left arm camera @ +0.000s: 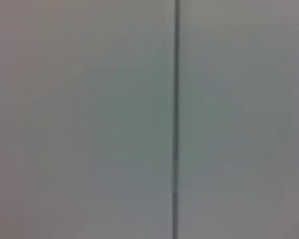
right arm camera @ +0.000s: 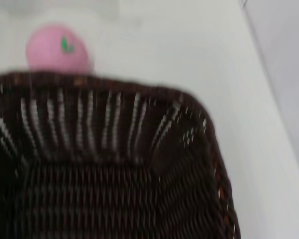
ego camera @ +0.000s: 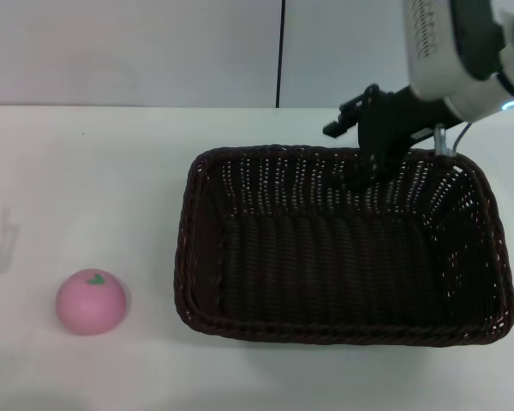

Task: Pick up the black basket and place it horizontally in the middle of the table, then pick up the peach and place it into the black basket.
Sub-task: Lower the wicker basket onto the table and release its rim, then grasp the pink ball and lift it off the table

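On the table (ego camera: 111, 188), right of centre in the head view, the black basket (ego camera: 338, 248) is seen lying flat with its long sides running left to right and its opening facing up. Its braided rim and sloping woven walls are shown nearly whole, and nothing is seen inside it. At the middle of the far rim, the right gripper (ego camera: 366, 167) is lowered from the white right arm, which enters from the upper right corner. Its dark fingers are set at the far wall, with the tips reaching down just inside the rim; they stand apart, and the wall is not pinched between them.

Well apart from the basket, near the front left of the table, the peach (ego camera: 91, 301) is found resting on the white surface, its small green leaf mark turned upward. From the right wrist view, the basket's interior and one rounded corner are looked down on, and the peach is glimpsed on the table beyond the rim.

The left gripper is shown in no view; only a plain wall (left arm camera: 89, 119) with a dark vertical seam (left arm camera: 176, 119) is recorded by the left wrist camera.
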